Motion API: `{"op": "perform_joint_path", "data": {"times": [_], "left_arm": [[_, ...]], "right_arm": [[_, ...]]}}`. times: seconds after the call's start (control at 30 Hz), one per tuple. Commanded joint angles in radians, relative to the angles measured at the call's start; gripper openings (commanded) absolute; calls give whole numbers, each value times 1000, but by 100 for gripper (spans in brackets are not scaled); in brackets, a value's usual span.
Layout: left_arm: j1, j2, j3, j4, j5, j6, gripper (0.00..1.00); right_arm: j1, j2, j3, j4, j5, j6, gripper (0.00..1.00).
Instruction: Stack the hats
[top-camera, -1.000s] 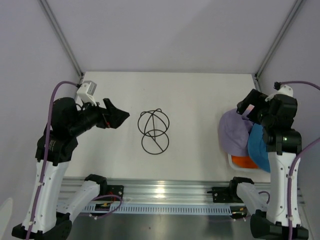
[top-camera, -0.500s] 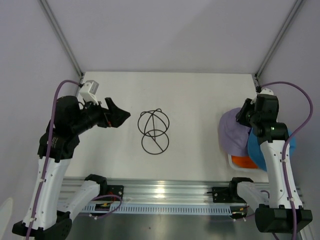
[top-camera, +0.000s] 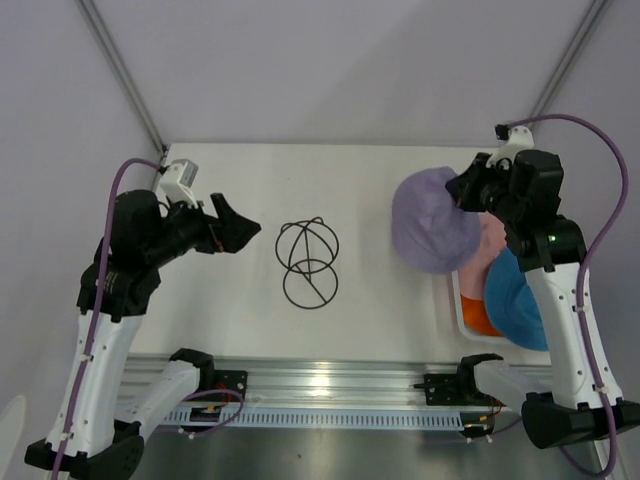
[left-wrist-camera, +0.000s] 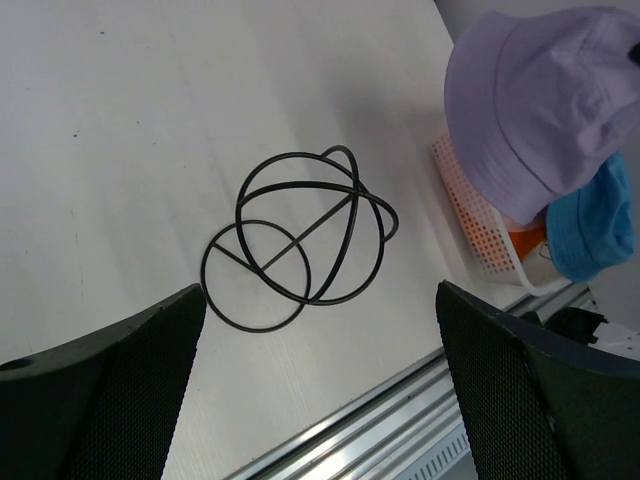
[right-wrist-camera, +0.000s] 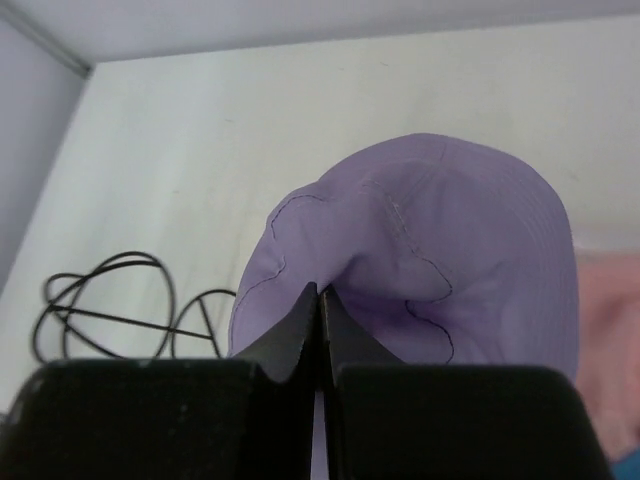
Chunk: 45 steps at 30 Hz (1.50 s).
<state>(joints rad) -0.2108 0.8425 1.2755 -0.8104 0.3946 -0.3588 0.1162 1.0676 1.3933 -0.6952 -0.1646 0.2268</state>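
Right jaws clamped on a thin fold of the purple hat (top-camera: 435, 220), which hangs right of the wire stand (top-camera: 308, 263). Risk: the fold slips out, or the brim snags the wire. Left jaws wide apart, empty, left of the stand. Open desk (top-camera: 380, 180) between stand and hat; basket (left-wrist-camera: 470, 215) rim farther right, probably under the brim

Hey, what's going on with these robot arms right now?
The right fingers are pinched shut on the lavender hat, holding it up over the right side of the table. The blue hat, orange hat and pink hat sit at the white basket beneath. The left fingers hang open near the wire stand, holding nothing.
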Motion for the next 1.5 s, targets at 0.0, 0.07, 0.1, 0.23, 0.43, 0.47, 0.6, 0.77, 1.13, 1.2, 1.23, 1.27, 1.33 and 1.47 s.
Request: {"op": "perform_joint_path", "data": {"times": [0.0,0.07,0.1,0.23,0.43,0.47,0.6,0.77,1.13,1.2,1.23,1.27,1.33,1.47], "left_arm": [[7,4,1,5,-66,-20,99],[7,15,10,-24,-135,-23,99],[7,20,12,-33,-146,-25,99],[7,21,19,-41,-161,-40,99],[8,6,8,-64,-255,-60,99],[11,3,2,-64,-260,-68,100],[16,-10,-4,-64,-267,-88,99],[21,-2,54,-96,-276,-83,99],[21,-29,44,-95,-206,-78,100],[21,-37,12,-76,-179,-92,100],[21,-37,-4,-69,-168,-97,99],[21,-39,-20,-61,-154,-107,100],[21,-40,-53,-32,-122,-117,99],[21,-37,-142,28,-93,-164,100]], "right_arm": [[115,35,76,123,-166,-1,0],[192,69,117,145,-165,-21,0],[230,83,134,143,-144,-32,0],[356,155,228,123,-113,-66,0],[513,247,327,172,-197,-116,0],[555,265,361,162,-182,-132,0],[596,371,533,91,-196,-172,0],[657,448,556,50,-187,-221,0],[724,499,441,34,-22,-282,0],[724,488,391,63,-46,-280,0],[726,485,374,72,-47,-280,0],[726,483,357,80,-56,-280,1],[726,479,323,106,-68,-279,6],[724,476,248,144,-84,-253,11]]}}
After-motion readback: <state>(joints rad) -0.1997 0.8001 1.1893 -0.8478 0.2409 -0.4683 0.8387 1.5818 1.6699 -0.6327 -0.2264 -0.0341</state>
